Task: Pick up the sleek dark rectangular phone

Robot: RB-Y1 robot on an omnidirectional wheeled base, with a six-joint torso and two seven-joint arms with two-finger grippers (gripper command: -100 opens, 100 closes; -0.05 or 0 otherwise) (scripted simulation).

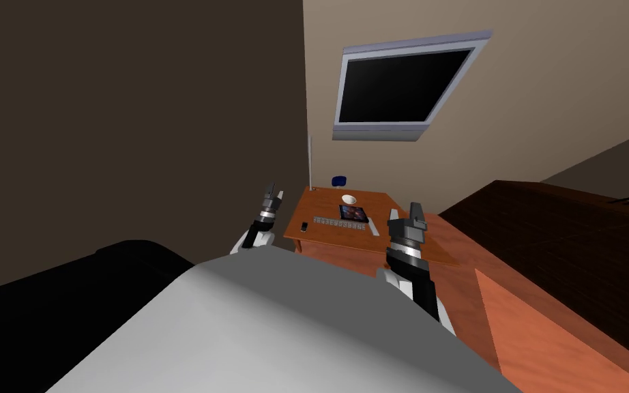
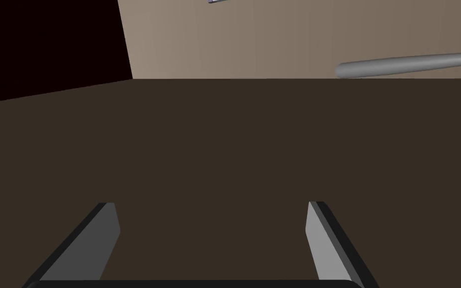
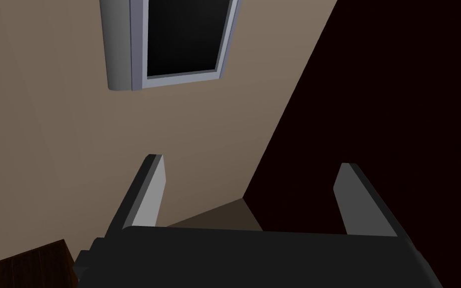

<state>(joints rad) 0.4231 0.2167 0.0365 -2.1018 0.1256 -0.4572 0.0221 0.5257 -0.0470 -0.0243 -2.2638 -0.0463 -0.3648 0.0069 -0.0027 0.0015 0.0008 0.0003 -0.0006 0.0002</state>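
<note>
**Ana:** On the head view, where does the robot find the phone?

**Ben:** The phone lies flat by the front left corner of the wooden desk, just in from the left edge. It is apart from the keyboard and from the tablet nearer the middle. The left gripper hangs just off the desk's left edge, and the right gripper is near the right edge. Neither touches anything.

**Ana:** And the left wrist view?

**Ben:** Its fingers stand spread, with nothing between them.

**Ana:** The right wrist view?

**Ben:** The same: its fingers are wide apart and hold nothing.

**Ana:** How should the phone handle?

**Ben:** It is probably light, stiff and thin, with smooth sides that could slip. Lying flat, it offers little height to grip. The best hold looks like a pinch across the narrow width, on the two long edges near the middle, with the blades set close to the desk. The left arm is nearer.
</note>
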